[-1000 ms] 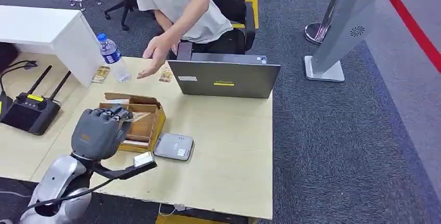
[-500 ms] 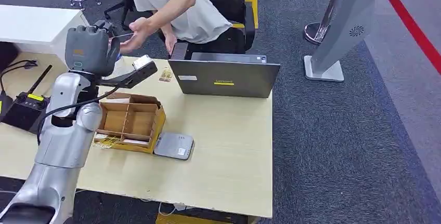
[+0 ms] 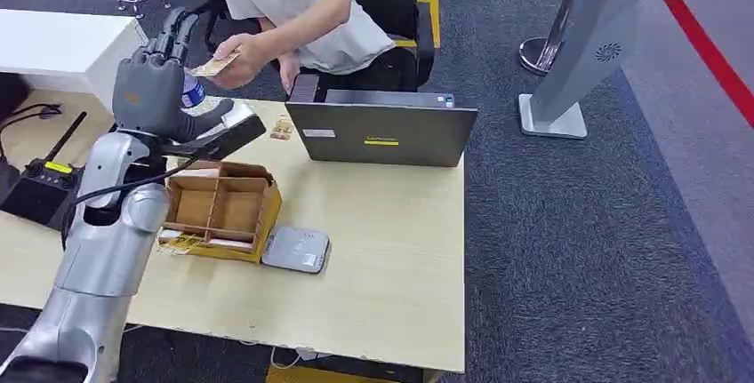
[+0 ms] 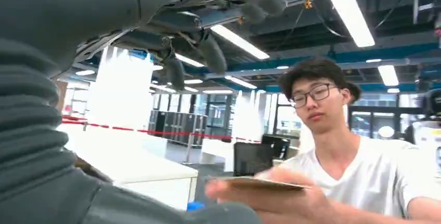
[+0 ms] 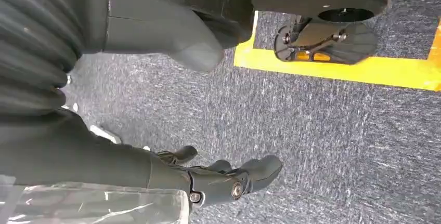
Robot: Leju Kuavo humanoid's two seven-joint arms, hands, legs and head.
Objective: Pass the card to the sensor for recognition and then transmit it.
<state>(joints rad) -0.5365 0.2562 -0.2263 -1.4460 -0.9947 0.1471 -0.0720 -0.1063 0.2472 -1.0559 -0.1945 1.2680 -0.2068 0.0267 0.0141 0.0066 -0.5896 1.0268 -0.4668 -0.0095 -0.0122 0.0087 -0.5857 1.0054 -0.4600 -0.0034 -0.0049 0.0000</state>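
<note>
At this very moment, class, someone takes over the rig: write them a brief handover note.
Left hand: raised over the table's far edge, fingers apart, holding nothing.
Right hand: hanging over the carpet, fingers apart, holding nothing.
Card: in the person's hand, just beyond the left hand.
Sensor: flat on the table beside the cardboard box.
Done: the card has reached the person.
Left: lower the left arm; more cards seem to lie in the box.

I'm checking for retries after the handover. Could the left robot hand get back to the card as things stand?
Probably yes. The card is now in the person's hand, raised right beside the open left robot hand, with nothing between them. The person's grip would have to give it up, though.
</note>
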